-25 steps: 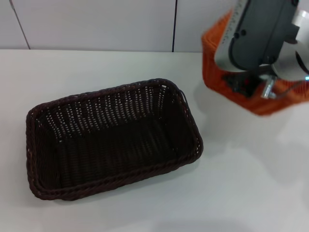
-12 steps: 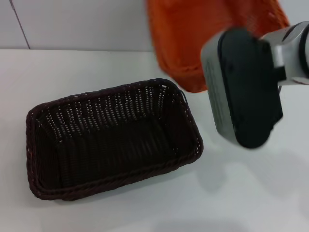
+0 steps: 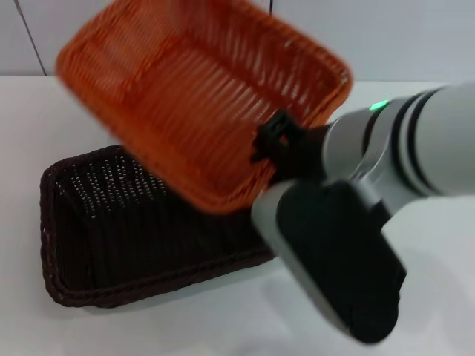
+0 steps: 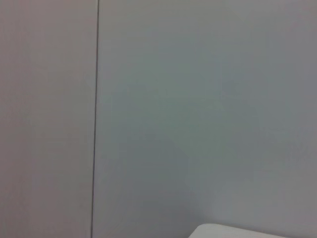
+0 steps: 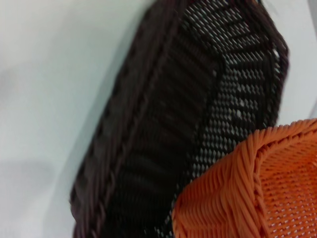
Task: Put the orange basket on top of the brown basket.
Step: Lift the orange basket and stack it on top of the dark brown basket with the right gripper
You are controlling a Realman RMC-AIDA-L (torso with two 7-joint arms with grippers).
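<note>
The orange basket point(image 3: 204, 96) is held in the air above the brown basket point(image 3: 111, 237), tilted so that its open inside faces the head camera and its far long rim is raised; its long axis is seen running from the upper left down to the right, clearly at an angle to the long axis of the brown one beneath. It is carried at its right-hand rim by the right pincer point(image 3: 271, 144), which is seen pinching that braided edge. The brown basket is left flat on the white desk point(image 3: 30, 111), its right end hidden behind the orange one and the right arm point(image 3: 386, 156). Nothing is seen inside either basket. Both are rectangular trays of woven wicker-like strands with braided rims and sloped open-weave walls, the orange one bright, the other nearly black. In the left wrist view only a pale panelled wall point(image 4: 198, 99) is shown; the left pincer is not seen.
</note>
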